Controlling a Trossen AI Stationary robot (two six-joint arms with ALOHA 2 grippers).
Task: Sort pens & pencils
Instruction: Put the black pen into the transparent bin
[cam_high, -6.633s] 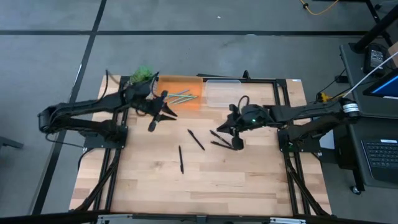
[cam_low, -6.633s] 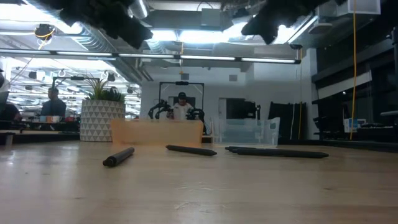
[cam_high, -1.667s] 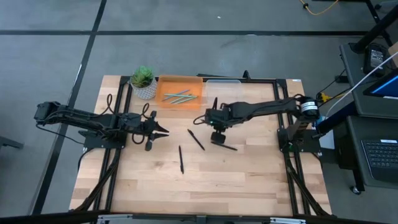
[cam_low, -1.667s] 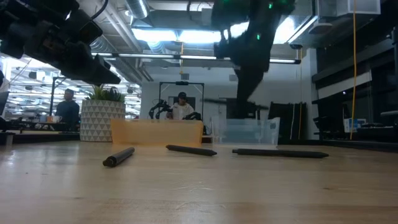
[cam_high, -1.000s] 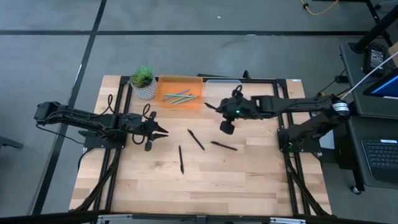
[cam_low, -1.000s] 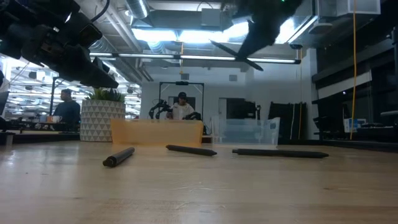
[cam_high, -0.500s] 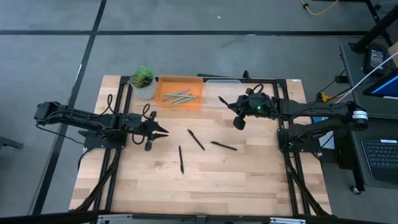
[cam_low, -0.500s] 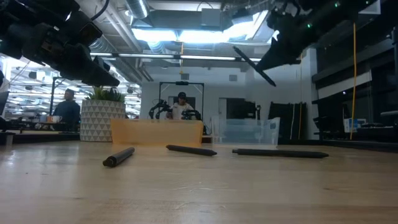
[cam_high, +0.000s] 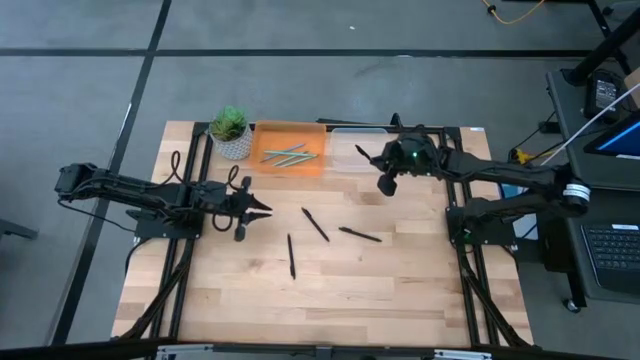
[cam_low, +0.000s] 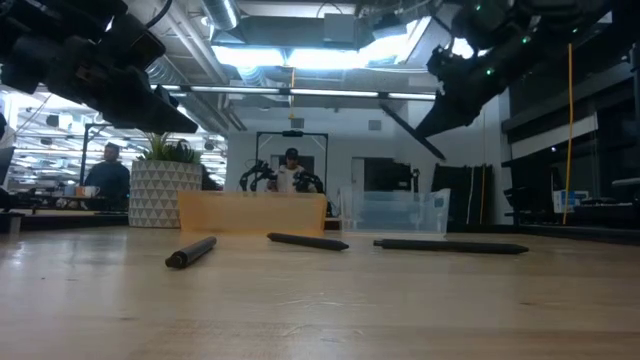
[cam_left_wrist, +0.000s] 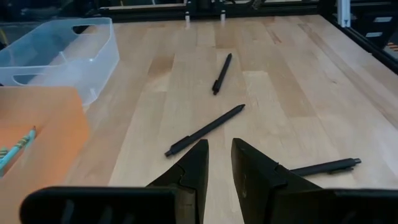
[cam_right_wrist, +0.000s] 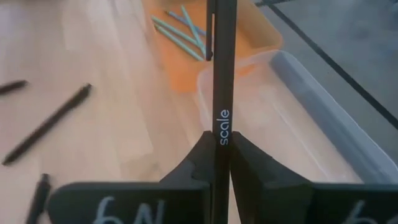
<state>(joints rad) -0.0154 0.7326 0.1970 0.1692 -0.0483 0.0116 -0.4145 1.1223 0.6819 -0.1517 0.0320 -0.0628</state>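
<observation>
Wooden table (cam_high: 330, 290), lab behind. Black pen (cam_right_wrist: 222, 93): clamped in right gripper (cam_right_wrist: 217, 146), raised over clear bin (cam_right_wrist: 298, 112), seemingly for dropping there. Blue pencils (cam_high: 288, 155): already in orange tray (cam_high: 262, 135). Three pens (cam_high: 315, 224): loose mid-table. Left gripper (cam_left_wrist: 217, 163): waiting near them, fingers slightly apart, empty

Level across the pale wooden tabletop (cam_low: 320, 300), three thin black pens lie apart: a short one (cam_low: 190, 251) angled toward the camera, a second (cam_low: 307, 241) farther back, and a long one (cam_low: 450, 246) lying crosswise. Behind stand an orange rectangular bin (cam_low: 252, 213), a clear plastic bin (cam_low: 392, 212) and a patterned white planter (cam_low: 163, 193). Above, the right gripper (cam_low: 432, 120) pinches a slanted black pen (cam_low: 412, 131). The left gripper (cam_low: 165, 115) hangs open.
</observation>
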